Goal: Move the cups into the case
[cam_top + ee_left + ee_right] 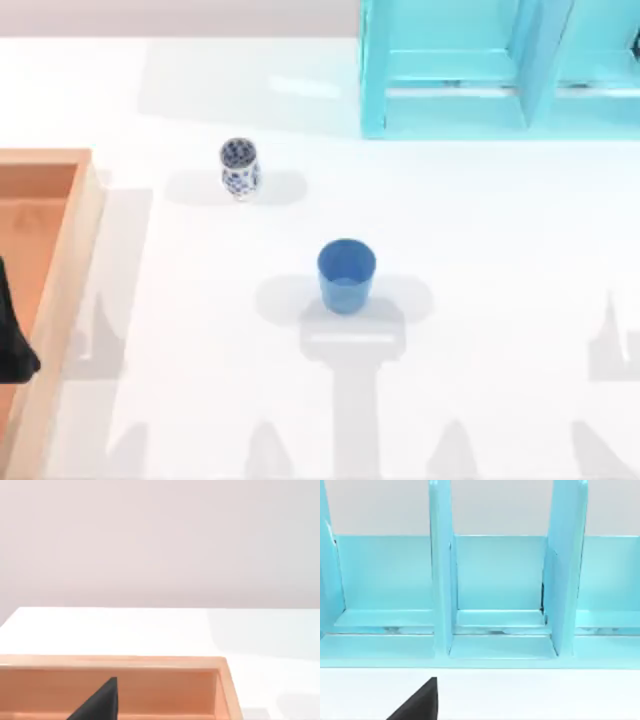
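Observation:
The narrow white cup with the blue pattern stands upright on the white table, left of centre and toward the back. The wider plain blue cup stands upright near the table's middle. The orange-brown wooden case lies at the left edge, with its light rim and nothing inside the part I see. My left gripper hangs over the case, well left of both cups; a dark part of it shows above the case floor. A dark part of my right gripper faces the shelf, away from the cups.
A turquoise shelf unit with upright dividers stands at the back right of the table. Open white tabletop stretches between the cups and to the right of the blue cup.

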